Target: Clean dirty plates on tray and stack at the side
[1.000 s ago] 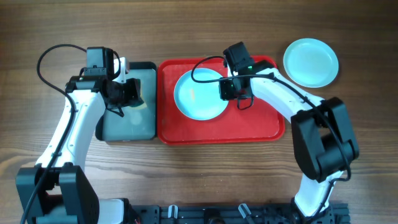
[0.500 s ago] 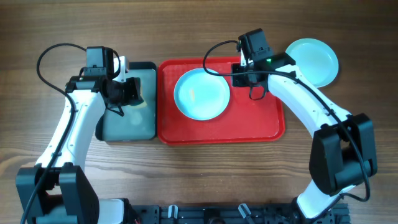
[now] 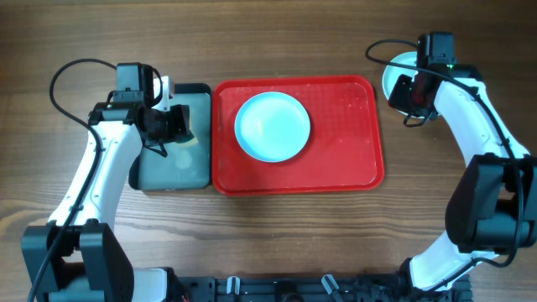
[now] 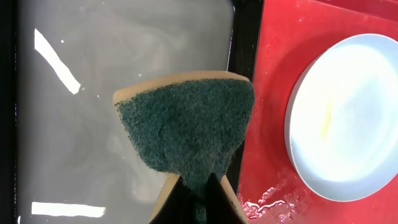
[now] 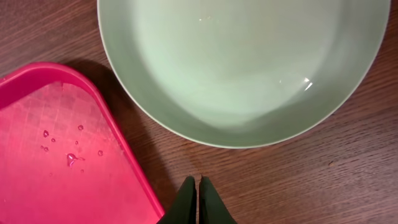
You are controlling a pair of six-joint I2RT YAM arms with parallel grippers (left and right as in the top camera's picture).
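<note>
A pale aqua plate (image 3: 272, 127) lies on the red tray (image 3: 344, 159), left of its middle; it also shows in the left wrist view (image 4: 348, 118). A second aqua plate (image 3: 388, 82) lies on the table right of the tray, mostly hidden by my right arm, and fills the top of the right wrist view (image 5: 242, 62). No white plate shows. My right gripper (image 3: 406, 99) is shut and empty (image 5: 199, 186) over bare wood between this plate and the tray corner (image 5: 50, 155). My left gripper (image 3: 172, 126) is shut on a green sponge (image 4: 186, 130) above the grey tray.
The black-rimmed grey tray (image 3: 172, 164) stands against the red tray's left side; its wet grey floor (image 4: 93, 93) shows in the left wrist view. Water drops lie on the red tray (image 4: 273, 93). Black cables loop from both arms.
My right arm has swung from the plate on the red tray out to the right, over the plate beside the tray. The left arm and sponge have not moved.
</note>
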